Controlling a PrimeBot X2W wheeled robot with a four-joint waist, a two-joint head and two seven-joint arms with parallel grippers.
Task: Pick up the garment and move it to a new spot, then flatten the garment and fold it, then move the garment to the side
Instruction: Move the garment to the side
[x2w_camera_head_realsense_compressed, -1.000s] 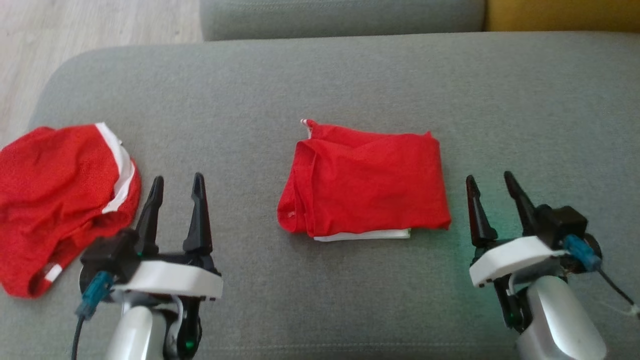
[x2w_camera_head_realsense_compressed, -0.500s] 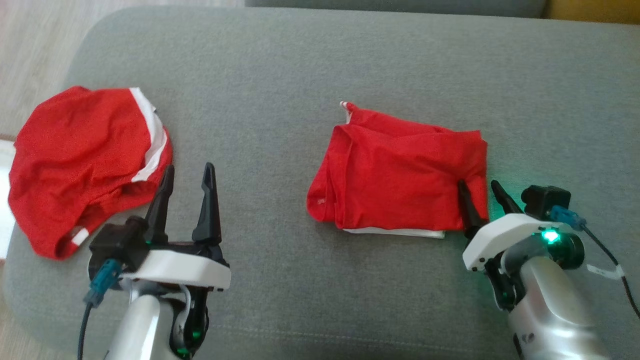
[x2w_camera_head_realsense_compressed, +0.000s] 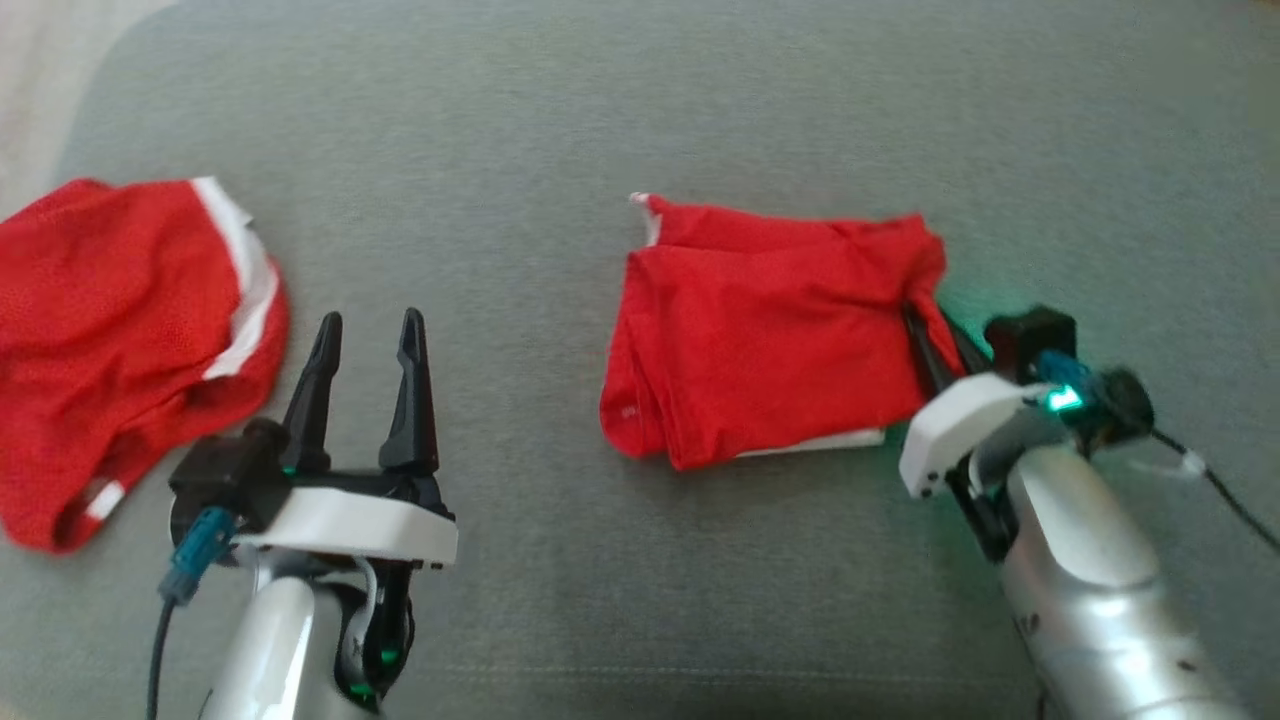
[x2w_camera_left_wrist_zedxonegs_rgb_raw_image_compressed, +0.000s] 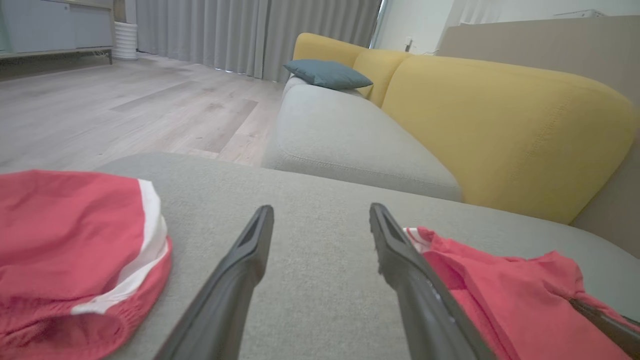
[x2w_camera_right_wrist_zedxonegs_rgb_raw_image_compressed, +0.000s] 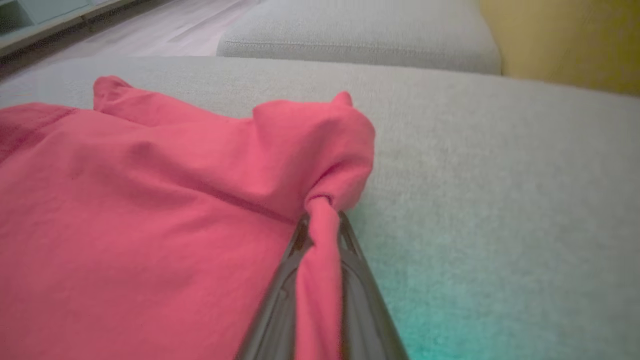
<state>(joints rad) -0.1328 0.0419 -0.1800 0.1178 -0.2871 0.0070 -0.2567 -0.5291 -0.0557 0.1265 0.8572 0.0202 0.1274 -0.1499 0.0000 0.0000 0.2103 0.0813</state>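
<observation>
On the grey sofa cushion (x2w_camera_head_realsense_compressed: 600, 120), centre-right: one folded red garment (x2w_camera_head_realsense_compressed: 760, 330), roughly rectangular, with a white layer showing along its near edge. Its right-hand edge is bunched and drawn up into the right gripper (x2w_camera_right_wrist_zedxonegs_rgb_raw_image_compressed: 322, 220), whose two dark fingers are clenched together on a pinch of the red cloth. The rest of the garment spreads away to that gripper's left and lies flat on the cushion. A green light glows at the wrist and tints the grey fabric beside it.

Left gripper (x2w_camera_head_realsense_compressed: 365, 335): released, fingers spread wide, poised over bare cushion between the two red pieces and apart from both.

Far left of the cushion: second red garment (x2w_camera_head_realsense_compressed: 110, 340), white-striped, rumpled, lying loose.

Beyond: yellow backrest (x2w_camera_left_wrist_zedxonegs_rgb_raw_image_compressed: 500, 125), blue-grey pillow (x2w_camera_left_wrist_zedxonegs_rgb_raw_image_compressed: 327, 74), wooden floor (x2w_camera_left_wrist_zedxonegs_rgb_raw_image_compressed: 125, 110).
</observation>
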